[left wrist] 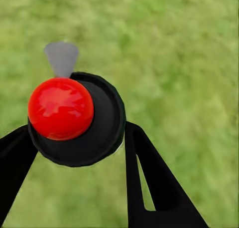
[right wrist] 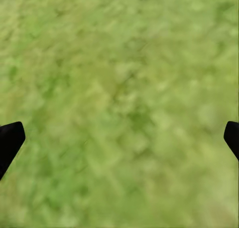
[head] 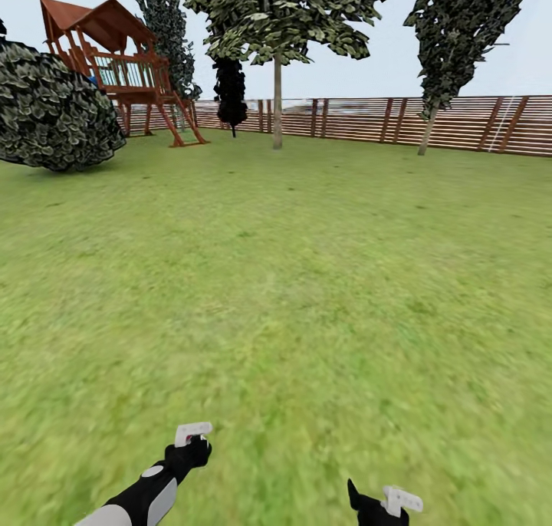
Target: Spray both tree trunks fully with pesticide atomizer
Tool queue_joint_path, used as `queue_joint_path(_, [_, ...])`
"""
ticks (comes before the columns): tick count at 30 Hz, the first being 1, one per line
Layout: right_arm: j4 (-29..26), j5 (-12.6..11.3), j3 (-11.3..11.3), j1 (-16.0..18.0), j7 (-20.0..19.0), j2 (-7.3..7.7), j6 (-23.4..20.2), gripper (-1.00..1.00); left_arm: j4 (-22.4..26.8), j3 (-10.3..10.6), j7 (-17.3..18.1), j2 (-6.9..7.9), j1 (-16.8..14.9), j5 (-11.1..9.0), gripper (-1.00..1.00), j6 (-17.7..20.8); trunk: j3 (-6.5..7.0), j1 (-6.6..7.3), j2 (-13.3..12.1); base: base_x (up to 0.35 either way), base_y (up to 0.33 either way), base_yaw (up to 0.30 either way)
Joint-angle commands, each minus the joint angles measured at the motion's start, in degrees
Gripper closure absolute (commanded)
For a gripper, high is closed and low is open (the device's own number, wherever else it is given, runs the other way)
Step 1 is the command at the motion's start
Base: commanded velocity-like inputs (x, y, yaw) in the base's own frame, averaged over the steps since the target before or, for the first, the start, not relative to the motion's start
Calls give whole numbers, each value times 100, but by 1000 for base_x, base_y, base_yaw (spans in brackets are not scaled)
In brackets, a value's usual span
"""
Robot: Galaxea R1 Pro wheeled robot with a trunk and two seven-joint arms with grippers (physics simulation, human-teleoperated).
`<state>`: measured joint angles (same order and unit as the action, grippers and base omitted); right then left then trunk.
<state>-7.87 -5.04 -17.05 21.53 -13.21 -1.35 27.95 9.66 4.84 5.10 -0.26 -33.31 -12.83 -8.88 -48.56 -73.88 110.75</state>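
The main risk from here is the pesticide atomizer (left wrist: 74,119) slipping or turning in the left gripper (left wrist: 74,148) on the way across the lawn (head: 291,281): in the left wrist view it sits between the two dark fingers (left wrist: 149,183) as a round black body with a glossy red cap and a grey nozzle pointing away from the gripper, and the fingers look closed against its sides, so a jolt could twist the nozzle off aim. A second risk is spraying too early; the tree with the pale straight trunk (head: 277,104) stands far ahead of the gripper by the slatted wooden fence (head: 460,123), with a second tree (head: 429,127) to its right, so mist released here would likely fall on grass. The left arm (head: 146,491) reaches forward, its gripper well above the lawn. The right gripper (head: 383,503) hangs beside it, empty, its fingertips (right wrist: 10,138) spread wide over bare grass. A wooden playhouse (head: 123,66) and a round bush (head: 54,112) lie ahead to the left.
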Motion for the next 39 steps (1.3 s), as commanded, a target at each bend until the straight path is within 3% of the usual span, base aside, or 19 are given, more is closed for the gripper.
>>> queue_joint_path(1, [11,-145,89,0,1,1,0,-100,1,0,0,0,0,0,100,1,0,0,0,337,120,0])
queue_joint_path(10, [559,-280,175,0,5,65,-24,-100,1,0,0,3,0,0,100,1,0,0,0,337,120,0])
queue_joint_path(22, [618,-278,176,-34,3,106,-20,-100,-8,0,0,0,0,4,100,4,0,0,0,337,120,0])
queue_joint_path(28, [620,-278,176,-91,3,449,-12,-100,-2,0,0,0,0,9,100,0,0,0,0,337,98,0])
queue_joint_path(39, [612,-284,176,-122,-5,454,-9,-100,-7,8,0,-8,0,6,100,0,0,0,0,337,4,0])
